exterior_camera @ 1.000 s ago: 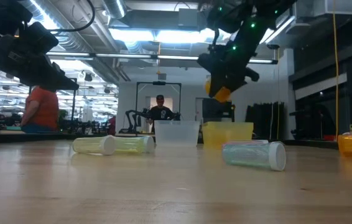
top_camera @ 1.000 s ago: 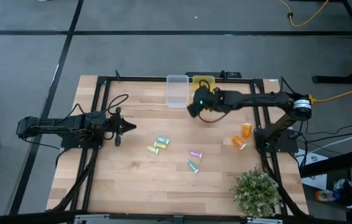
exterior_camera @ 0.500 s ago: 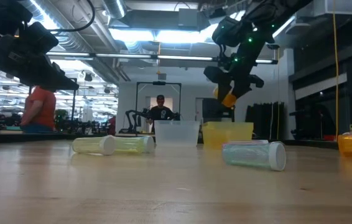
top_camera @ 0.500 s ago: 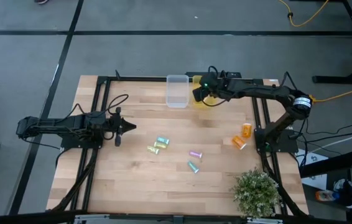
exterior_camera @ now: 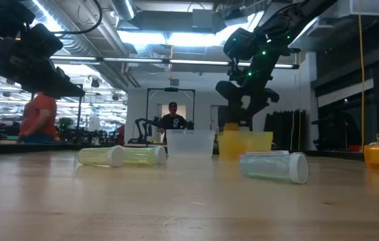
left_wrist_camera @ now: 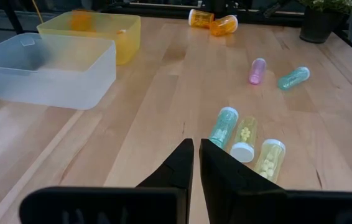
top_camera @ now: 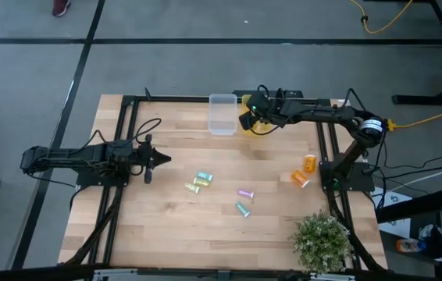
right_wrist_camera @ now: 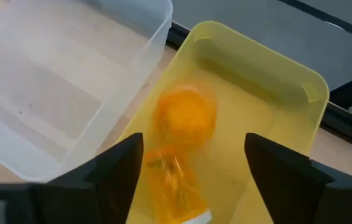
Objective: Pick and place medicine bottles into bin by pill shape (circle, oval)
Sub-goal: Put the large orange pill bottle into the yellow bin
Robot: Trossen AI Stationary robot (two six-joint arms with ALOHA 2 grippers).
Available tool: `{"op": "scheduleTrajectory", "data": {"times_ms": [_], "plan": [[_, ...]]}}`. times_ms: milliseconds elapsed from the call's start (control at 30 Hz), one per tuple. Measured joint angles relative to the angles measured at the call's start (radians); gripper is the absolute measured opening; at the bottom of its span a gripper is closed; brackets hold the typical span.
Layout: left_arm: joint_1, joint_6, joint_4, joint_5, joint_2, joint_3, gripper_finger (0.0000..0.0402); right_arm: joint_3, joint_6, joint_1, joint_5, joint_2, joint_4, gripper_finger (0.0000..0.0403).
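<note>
My right gripper (top_camera: pixel 246 119) hangs open over the yellow bin (right_wrist_camera: pixel 269 74) at the table's far edge. Between its fingers, touching neither, a blurred orange bottle (right_wrist_camera: pixel 185 118) shows inside the bin, with another orange shape with a white end (right_wrist_camera: pixel 175 190) below it. Lying on their sides on the table are two yellow-green bottles and a teal one (top_camera: pixel 199 182), a pink one (top_camera: pixel 245 192), another teal one (top_camera: pixel 242 208) and two orange ones (top_camera: pixel 304 172). My left gripper (top_camera: pixel 165 160) waits shut at the table's left, above the wood.
A clear bin (top_camera: pixel 222 114) stands right beside the yellow bin, on its left. A potted plant (top_camera: pixel 322 242) sits at the near right corner. Bare wood lies between the bins and the loose bottles. People stand in the room beyond the table.
My right gripper has carried an orange bottle toward the table's far edge, over the yellow bin, and sunk a little. There it has opened and let go, and the bottle has dropped into the bin.
</note>
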Motion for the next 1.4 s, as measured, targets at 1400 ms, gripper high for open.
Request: {"op": "scheduleTrajectory", "data": {"times_ms": [1400], "plan": [[0.0, 0.0, 0.0, 0.0, 0.0, 0.0, 0.0023, 0.188, 0.32, 0.348, -0.279, -0.005, -1.062, 0.0298]]}}
